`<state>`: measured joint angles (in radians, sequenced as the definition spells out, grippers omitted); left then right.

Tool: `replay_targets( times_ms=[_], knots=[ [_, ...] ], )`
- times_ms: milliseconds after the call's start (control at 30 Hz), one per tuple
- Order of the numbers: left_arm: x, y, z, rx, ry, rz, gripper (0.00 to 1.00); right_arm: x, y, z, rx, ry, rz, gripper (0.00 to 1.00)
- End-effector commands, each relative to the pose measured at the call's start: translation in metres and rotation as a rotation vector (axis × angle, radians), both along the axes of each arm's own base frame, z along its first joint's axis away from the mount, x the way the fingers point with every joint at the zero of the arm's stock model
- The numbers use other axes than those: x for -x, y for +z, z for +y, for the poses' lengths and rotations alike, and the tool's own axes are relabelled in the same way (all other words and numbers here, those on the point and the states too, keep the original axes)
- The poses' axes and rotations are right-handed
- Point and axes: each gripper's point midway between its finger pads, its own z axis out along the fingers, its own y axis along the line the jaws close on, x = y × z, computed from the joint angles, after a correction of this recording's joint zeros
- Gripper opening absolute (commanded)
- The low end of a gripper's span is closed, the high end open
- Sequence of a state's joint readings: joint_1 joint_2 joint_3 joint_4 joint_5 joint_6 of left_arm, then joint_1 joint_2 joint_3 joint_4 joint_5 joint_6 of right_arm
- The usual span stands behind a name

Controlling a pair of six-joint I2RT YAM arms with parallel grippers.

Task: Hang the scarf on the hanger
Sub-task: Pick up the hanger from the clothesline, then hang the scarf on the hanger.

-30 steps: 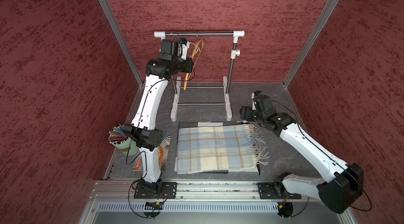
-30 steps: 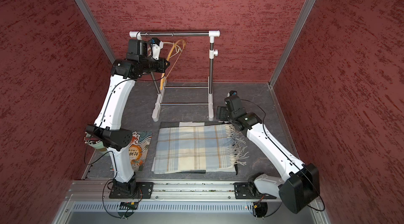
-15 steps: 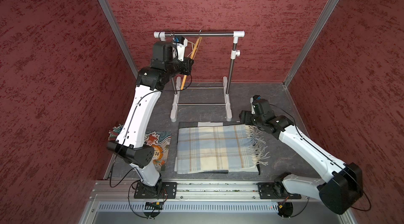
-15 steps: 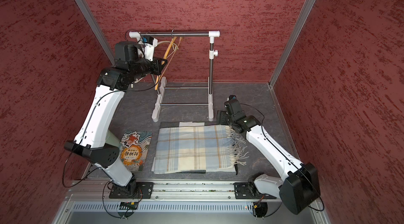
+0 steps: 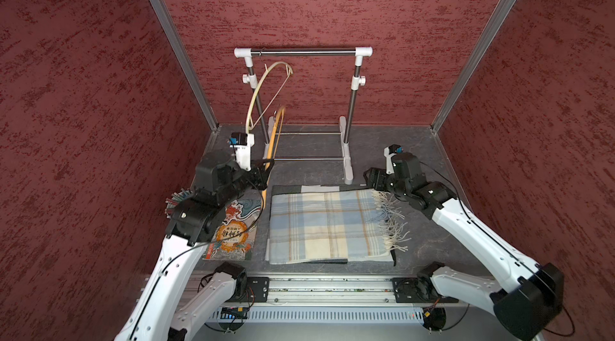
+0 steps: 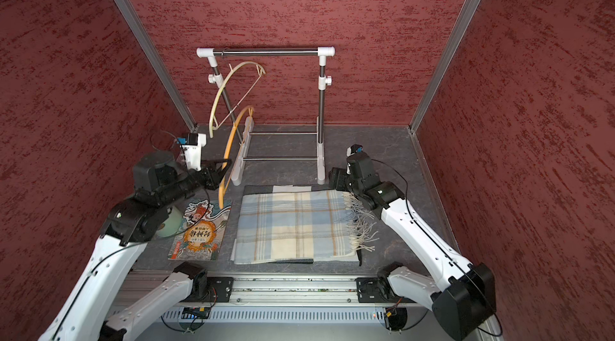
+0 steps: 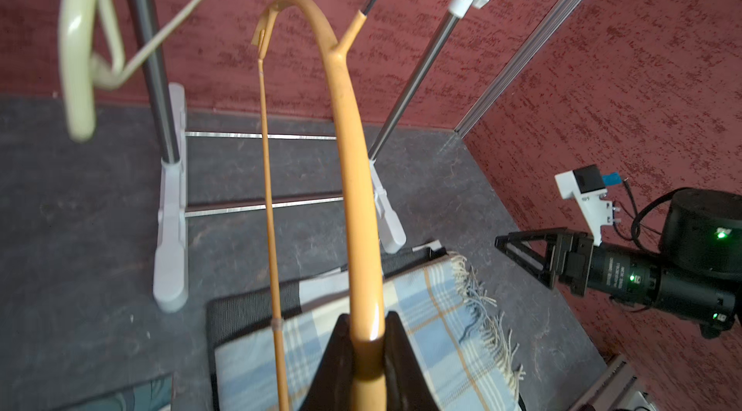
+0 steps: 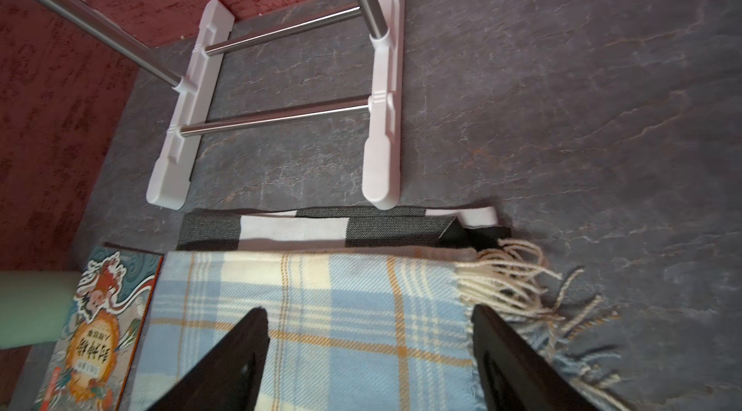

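At the left, the left gripper (image 7: 363, 318) is clamped narrow on one arm of the orange hanger (image 7: 353, 172). It holds the hanger clear of the rack (image 5: 303, 53), likely so the thin bar is free to take cloth. A cream hanger (image 5: 261, 93) hangs at the rack's left end. The plaid scarf (image 5: 326, 226) lies folded flat in the near middle, fringe rightward. Over its far fringed corner, the right gripper (image 8: 368, 310) hovers with jaws wide, probably to pinch the edge.

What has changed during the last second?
The left gripper, shut on the orange hanger, has carried it down from the rail to beside the scarf. The scarf still lies flat, the cream hanger remains on the rail, and the right gripper stays open near the fringe.
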<state>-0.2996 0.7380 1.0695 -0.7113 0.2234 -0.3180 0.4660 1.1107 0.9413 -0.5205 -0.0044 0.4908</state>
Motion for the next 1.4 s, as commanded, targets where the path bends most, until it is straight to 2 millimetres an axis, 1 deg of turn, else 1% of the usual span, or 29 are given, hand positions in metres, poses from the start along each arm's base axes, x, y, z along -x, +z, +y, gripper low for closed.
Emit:
replay_targets(
  times_ms=[0, 33, 100, 133, 200, 233, 267, 333, 400, 467, 533, 567, 667, 733, 800, 867, 1033, 1100, 1167, 1267, 1367],
  knots=[
    [0.031, -0.030, 0.016, 0.102, 0.094, 0.078, 0.00, 0.024, -0.012, 0.022, -0.141, 0.014, 0.088, 0.76],
    [0.043, -0.043, 0.024, 0.105, 0.122, 0.101, 0.00, 0.032, -0.019, 0.035, -0.157, 0.035, 0.113, 0.75],
    [0.062, -0.071, 0.042, 0.106, 0.206, 0.148, 0.00, 0.051, -0.034, 0.067, -0.136, 0.090, 0.152, 0.74],
    [0.069, -0.078, 0.051, 0.111, 0.255, 0.156, 0.00, 0.062, -0.040, 0.085, -0.120, 0.123, 0.168, 0.74],
    [0.077, -0.064, 0.060, 0.119, 0.283, 0.096, 0.00, 0.079, -0.053, 0.120, -0.121, 0.166, 0.213, 0.74],
    [0.078, -0.061, 0.068, 0.098, 0.324, 0.098, 0.00, 0.083, -0.058, 0.136, -0.124, 0.180, 0.228, 0.74],
    [0.077, -0.060, 0.074, 0.058, 0.345, 0.105, 0.00, 0.091, -0.062, 0.158, -0.117, 0.220, 0.242, 0.74],
    [0.075, -0.066, 0.084, -0.019, 0.393, 0.155, 0.00, 0.107, -0.072, 0.202, -0.060, 0.291, 0.268, 0.74],
    [0.077, -0.073, 0.085, -0.038, 0.405, 0.195, 0.00, 0.120, -0.083, 0.238, 0.026, 0.340, 0.300, 0.75],
    [0.079, -0.072, 0.087, -0.021, 0.417, 0.191, 0.00, 0.129, -0.089, 0.270, 0.071, 0.373, 0.319, 0.74],
    [0.082, -0.070, 0.092, -0.017, 0.436, 0.179, 0.00, 0.136, -0.096, 0.298, 0.112, 0.407, 0.327, 0.74],
    [0.083, -0.070, 0.093, -0.015, 0.441, 0.177, 0.00, 0.136, -0.102, 0.307, 0.153, 0.409, 0.339, 0.74],
    [0.083, -0.070, 0.091, -0.023, 0.425, 0.183, 0.00, 0.131, -0.111, 0.322, 0.212, 0.402, 0.350, 0.74],
    [0.082, -0.070, 0.086, -0.024, 0.399, 0.180, 0.00, 0.125, -0.120, 0.327, 0.251, 0.389, 0.348, 0.73],
    [0.082, -0.069, 0.084, -0.022, 0.386, 0.170, 0.00, 0.122, -0.127, 0.329, 0.285, 0.384, 0.349, 0.72],
    [0.083, -0.067, 0.083, -0.017, 0.376, 0.155, 0.00, 0.121, -0.138, 0.328, 0.323, 0.377, 0.365, 0.71],
    [0.086, -0.062, 0.082, 0.002, 0.356, 0.109, 0.00, 0.121, -0.164, 0.339, 0.344, 0.382, 0.394, 0.69],
    [0.085, -0.063, 0.080, 0.002, 0.347, 0.110, 0.00, 0.122, -0.172, 0.344, 0.350, 0.392, 0.409, 0.68],
    [0.084, -0.064, 0.078, -0.001, 0.336, 0.118, 0.00, 0.123, -0.175, 0.349, 0.347, 0.402, 0.415, 0.66],
    [0.082, -0.066, 0.076, -0.006, 0.331, 0.123, 0.00, 0.121, -0.178, 0.350, 0.353, 0.404, 0.419, 0.63],
    [0.082, -0.066, 0.076, -0.004, 0.327, 0.120, 0.00, 0.121, -0.176, 0.349, 0.347, 0.399, 0.417, 0.55]
  ],
)
